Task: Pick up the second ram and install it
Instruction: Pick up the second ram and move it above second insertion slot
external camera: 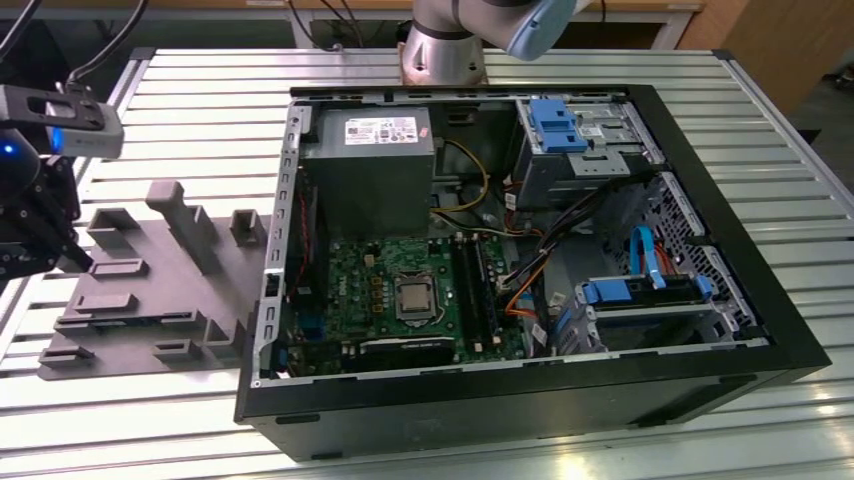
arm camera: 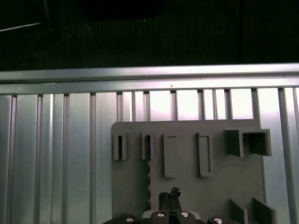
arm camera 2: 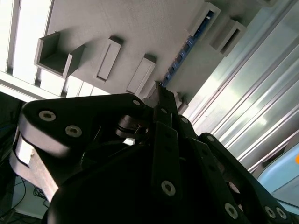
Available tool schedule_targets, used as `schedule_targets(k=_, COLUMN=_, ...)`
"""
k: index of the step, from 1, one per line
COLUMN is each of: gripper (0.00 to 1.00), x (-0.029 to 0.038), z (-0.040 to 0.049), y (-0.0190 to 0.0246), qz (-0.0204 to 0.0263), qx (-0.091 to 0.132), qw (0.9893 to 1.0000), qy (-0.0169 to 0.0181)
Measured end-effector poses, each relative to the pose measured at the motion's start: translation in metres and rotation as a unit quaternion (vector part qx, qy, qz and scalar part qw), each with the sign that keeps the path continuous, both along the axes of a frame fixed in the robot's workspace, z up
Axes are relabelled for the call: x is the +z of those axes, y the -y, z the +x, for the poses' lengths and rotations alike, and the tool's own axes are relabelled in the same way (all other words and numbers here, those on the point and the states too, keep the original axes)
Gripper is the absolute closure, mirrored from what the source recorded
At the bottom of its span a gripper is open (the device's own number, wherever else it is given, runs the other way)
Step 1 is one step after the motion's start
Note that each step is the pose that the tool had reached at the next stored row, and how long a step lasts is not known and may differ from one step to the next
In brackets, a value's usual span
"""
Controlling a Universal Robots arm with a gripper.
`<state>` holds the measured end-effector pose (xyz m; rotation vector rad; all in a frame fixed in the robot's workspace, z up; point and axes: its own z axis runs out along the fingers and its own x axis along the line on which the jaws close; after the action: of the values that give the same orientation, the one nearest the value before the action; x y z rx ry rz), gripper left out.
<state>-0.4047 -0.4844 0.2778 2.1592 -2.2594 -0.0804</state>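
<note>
Your claw (arm camera 2: 160, 88) hangs over the tray (arm camera 2: 154, 28), fingers pressed together and holding nothing. Its tips hover above the ram (arm camera 2: 187, 46), which stands on edge in a tray groove. A clean pick, I judge, needs the fingers parted, straddling that thin edge squarely. The tips don't touch the ram. The case's (external camera: 534, 400) slots are in plain view.

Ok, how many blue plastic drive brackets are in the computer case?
2: one blue bracket near the power supply, another nearer the camera. More may be hidden.
</note>
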Motion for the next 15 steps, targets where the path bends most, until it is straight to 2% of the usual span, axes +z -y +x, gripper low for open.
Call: schedule_targets(k=15, gripper=0.89, x=-0.0051, z=-0.0007, y=0.0002, qz=0.0000, qx=0.000, qw=1.0000, qy=0.0000)
